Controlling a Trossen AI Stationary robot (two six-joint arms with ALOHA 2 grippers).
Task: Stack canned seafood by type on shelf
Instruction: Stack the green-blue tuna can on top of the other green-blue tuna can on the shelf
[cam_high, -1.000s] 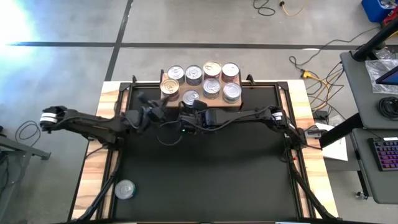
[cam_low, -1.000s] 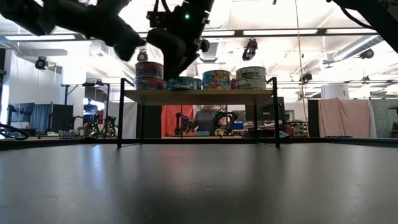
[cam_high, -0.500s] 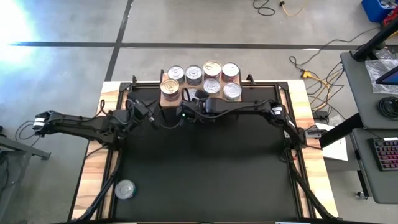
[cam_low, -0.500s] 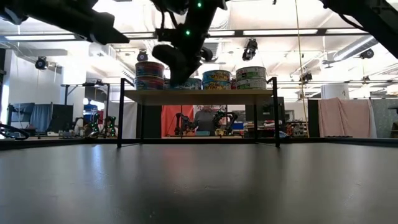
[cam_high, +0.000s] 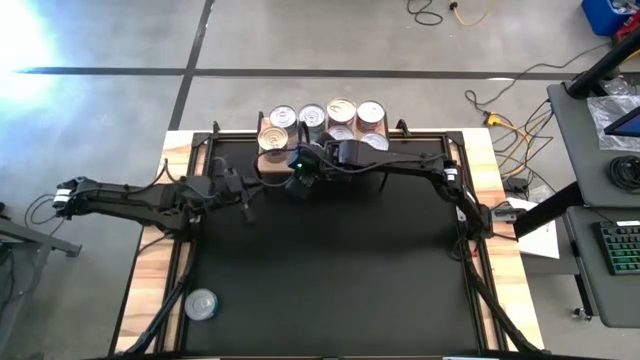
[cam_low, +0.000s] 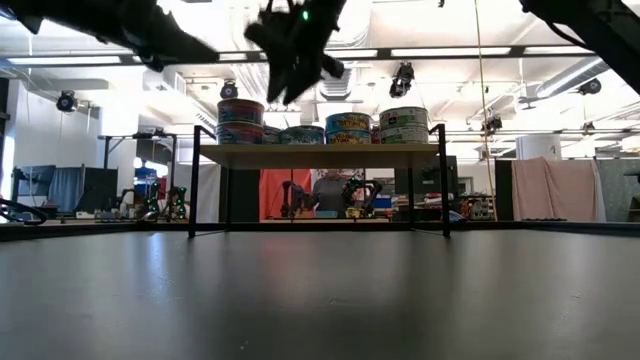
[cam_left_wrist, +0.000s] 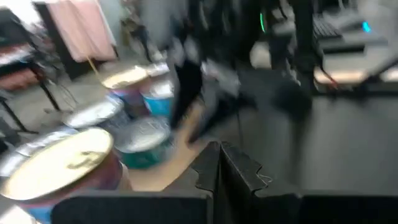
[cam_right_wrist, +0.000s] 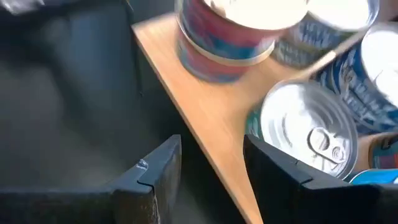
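- High view: tins (cam_high: 341, 112) crowd the wooden shelf (cam_high: 272, 162) at the far edge of the black mat (cam_high: 330, 280); silver lids mostly, one gold-lidded tin (cam_high: 272, 139) at the shelf's left front, standing on another tin as the low view shows.
- Low view: the shelf (cam_low: 320, 154) stands on thin black legs; tins (cam_low: 348, 128) sit in a row along it, with two-high stacks at the left (cam_low: 240, 121) and right (cam_low: 404, 125).
- One lone tin (cam_high: 201, 304) lies on the mat near its front-left corner, well apart from the shelf.
- Right claw (cam_high: 297, 186) hangs just in front of the shelf's front edge, near the gold-lidded tin. Right wrist view: its two fingers (cam_right_wrist: 152, 177) stand apart with nothing between them; a silver-lidded tin (cam_right_wrist: 309, 129) sits on the shelf edge just beyond.
- Left claw (cam_high: 245, 196) is over the mat, left of the right claw and a little nearer the front. Left wrist view: its fingers (cam_left_wrist: 219, 169) are pressed together, holding nothing.
- Tabletop (cam_high: 150, 270) shows as light wood strips either side of the mat.
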